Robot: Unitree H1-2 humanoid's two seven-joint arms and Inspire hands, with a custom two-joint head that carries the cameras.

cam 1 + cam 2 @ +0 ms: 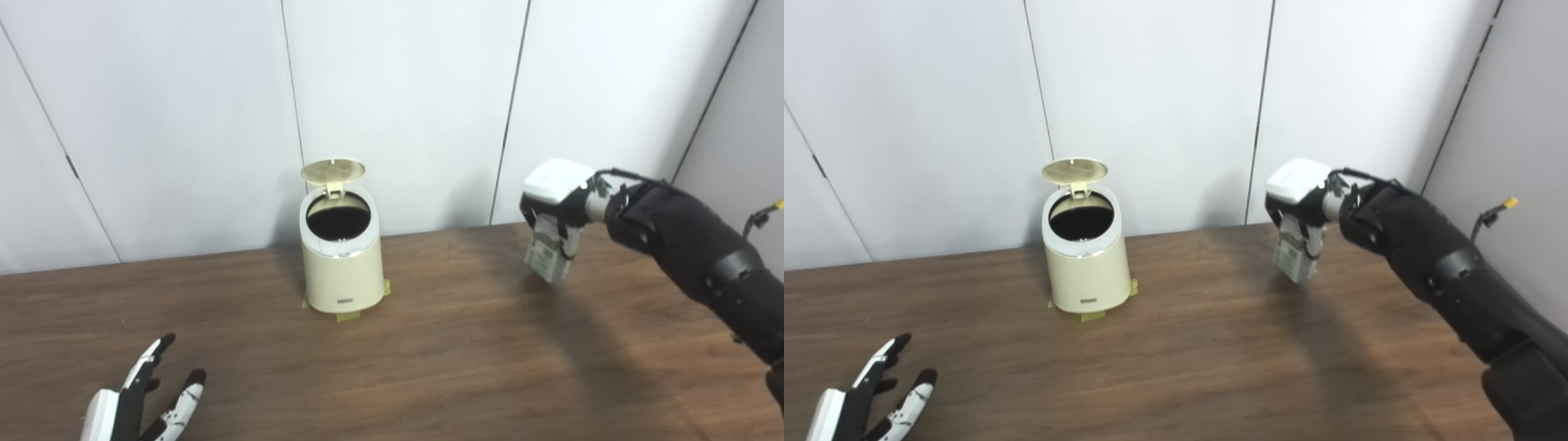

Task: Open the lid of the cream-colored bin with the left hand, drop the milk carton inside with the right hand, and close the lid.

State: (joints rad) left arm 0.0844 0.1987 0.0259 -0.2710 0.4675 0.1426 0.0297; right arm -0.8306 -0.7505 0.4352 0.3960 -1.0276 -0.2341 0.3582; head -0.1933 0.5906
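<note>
The cream-colored bin (pixel 342 269) stands on the wooden table near the back wall. Its round lid (pixel 333 171) is up and the dark inside shows. My right hand (pixel 558 195) is shut on the milk carton (pixel 547 252) and holds it above the table, well to the right of the bin. The carton hangs below the hand, tilted. My left hand (pixel 144 401) is open and empty at the table's front left, far from the bin. The bin (pixel 1086 262) and carton (pixel 1293 256) also show in the right eye view.
Yellow tape pieces (pixel 346 316) mark the bin's base on the brown wooden table (pixel 429 355). White wall panels (pixel 398 92) stand right behind the bin. A cable with a yellow tip (pixel 1510 202) sticks out by my right arm.
</note>
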